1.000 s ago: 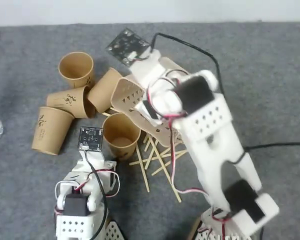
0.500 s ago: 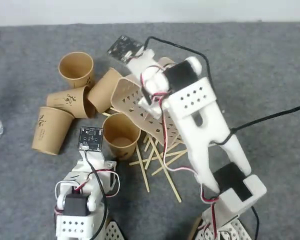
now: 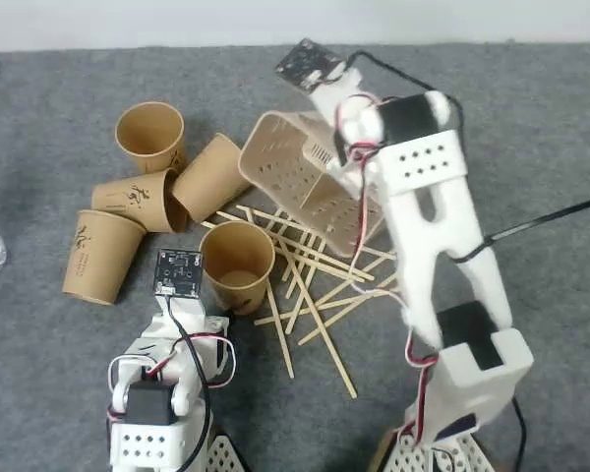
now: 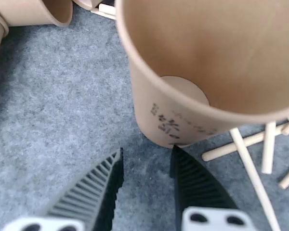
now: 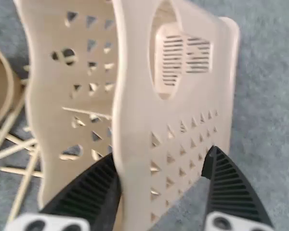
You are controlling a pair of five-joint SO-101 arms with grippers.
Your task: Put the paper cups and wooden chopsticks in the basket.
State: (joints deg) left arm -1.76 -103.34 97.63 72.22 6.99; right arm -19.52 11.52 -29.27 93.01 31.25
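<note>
Dragged rightward: basket (image 3: 295, 177), likely light and stiff, tilted over wooden chopsticks (image 3: 302, 282), end wall between right gripper's open fingers. Left gripper (image 4: 147, 152) spread before upright paper cup (image 4: 168, 120), probably crushable; best gripped at rim.

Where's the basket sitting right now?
High view: the basket lies tipped on its side just right of centre, over the scattered chopsticks, next to a fallen paper cup, its wall between the right gripper's open fingers.

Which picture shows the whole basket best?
The high view: nearly the whole basket shows, tipped on its side. The right wrist view shows its holey wall up close, between the right hand's open fingers. The left wrist view faces a cup.
</note>
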